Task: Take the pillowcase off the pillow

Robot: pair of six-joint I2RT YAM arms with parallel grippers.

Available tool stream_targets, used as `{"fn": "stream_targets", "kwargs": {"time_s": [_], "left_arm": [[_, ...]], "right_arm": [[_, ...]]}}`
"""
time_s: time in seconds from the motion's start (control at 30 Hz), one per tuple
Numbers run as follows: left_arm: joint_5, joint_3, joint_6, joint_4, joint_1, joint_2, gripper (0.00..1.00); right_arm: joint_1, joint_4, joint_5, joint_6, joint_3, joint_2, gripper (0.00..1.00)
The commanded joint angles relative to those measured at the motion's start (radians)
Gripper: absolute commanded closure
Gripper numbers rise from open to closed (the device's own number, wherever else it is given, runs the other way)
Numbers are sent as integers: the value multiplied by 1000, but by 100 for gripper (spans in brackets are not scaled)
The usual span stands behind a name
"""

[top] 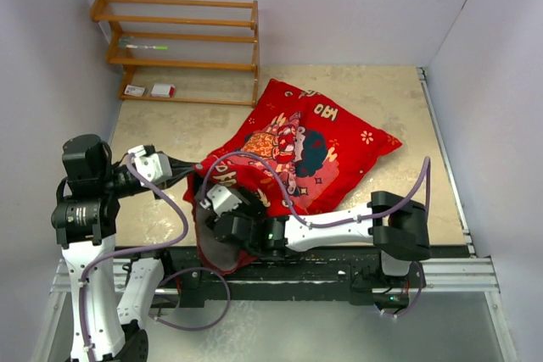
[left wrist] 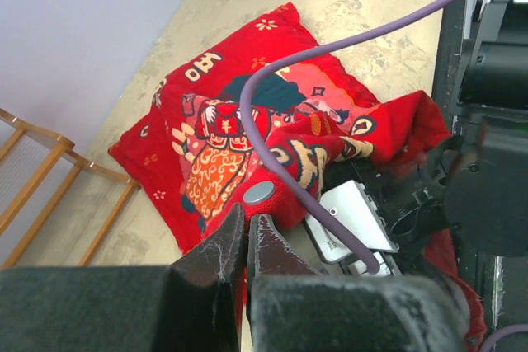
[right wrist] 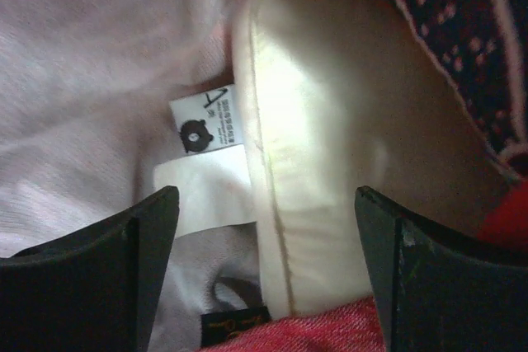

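The red pillowcase (top: 314,137) lies in the middle of the table with its open end toward the arms. My left gripper (top: 193,177) is shut on the near left edge of that opening; in the left wrist view (left wrist: 246,222) red fabric shows between the closed fingers, by a grey button (left wrist: 258,194). My right gripper (top: 216,209) reaches into the opening. In the right wrist view it (right wrist: 266,199) is open, with the cream-white pillow (right wrist: 330,146) edge between the fingers. A white label with a bear face (right wrist: 206,121) sits beside the seam. The pale pillowcase inside (right wrist: 82,80) lies to the left.
A wooden shelf rack (top: 182,40) stands at the back left with small items on it. Grey walls close in the table on three sides. The right arm's purple cable (left wrist: 272,121) arcs over the pillowcase, close to my left gripper.
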Motion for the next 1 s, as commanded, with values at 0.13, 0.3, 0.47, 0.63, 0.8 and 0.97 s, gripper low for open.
{"fn": "stream_targets", "kwargs": {"time_s": [0.13,0.3,0.47,0.63,0.8,0.97], "left_arm": [[16,59,-78,94,1,10,100],[-12,69,-88,115,1,14,100],[-67,48,-118,178,1,9,100],[-95,35,-146,220,1,11,100],[-92,17,-174,251,1,9,100],[-95,19,-177,252,1,2,100]], "right_arm": [[-76,105,-71,-94,-100,43,7],[-138,123,-67,-55,-184,68,12],[-150,86,-67,-69,-200,83,16],[-115,119,-145,-103,-268,1,5],[-94,32,-141,-106,-234,38,0],[-100,-45,-39,-91,-139,147,11]]}}
